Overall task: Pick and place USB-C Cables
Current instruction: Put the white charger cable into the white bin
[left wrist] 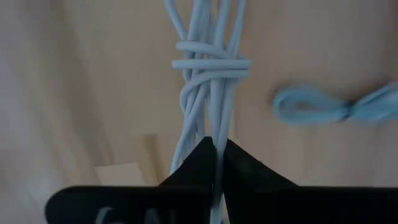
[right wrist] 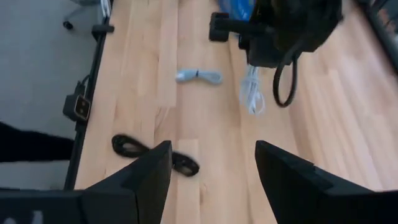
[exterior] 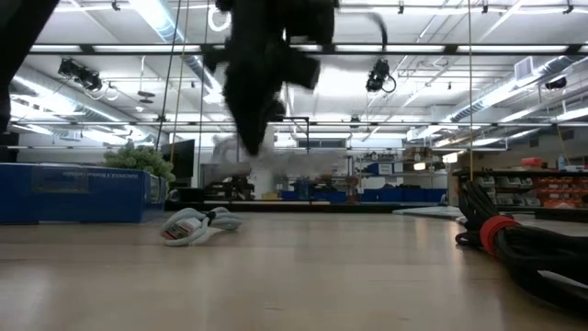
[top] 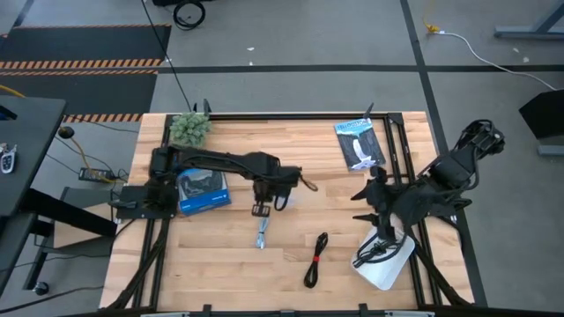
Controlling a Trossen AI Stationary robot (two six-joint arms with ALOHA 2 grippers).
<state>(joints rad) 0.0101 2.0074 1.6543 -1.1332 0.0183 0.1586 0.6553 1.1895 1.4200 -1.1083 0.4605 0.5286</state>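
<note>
The left gripper [left wrist: 214, 163] is clamped on the white coiled cable [left wrist: 208, 93] above the middle of the pale wooden table [top: 220, 264], clear of the boards; the bundle hangs lengthwise from the fingertips. The short silver-grey cable bundle [top: 262, 234] lies just below it in the high view, long axis running toward the near edge — bare wood all round. The black bundle with a red tie [top: 316, 259] lies aslant, nearer the right gripper [right wrist: 211, 163], whose fingers stand wide apart near the table's right edge.
</note>
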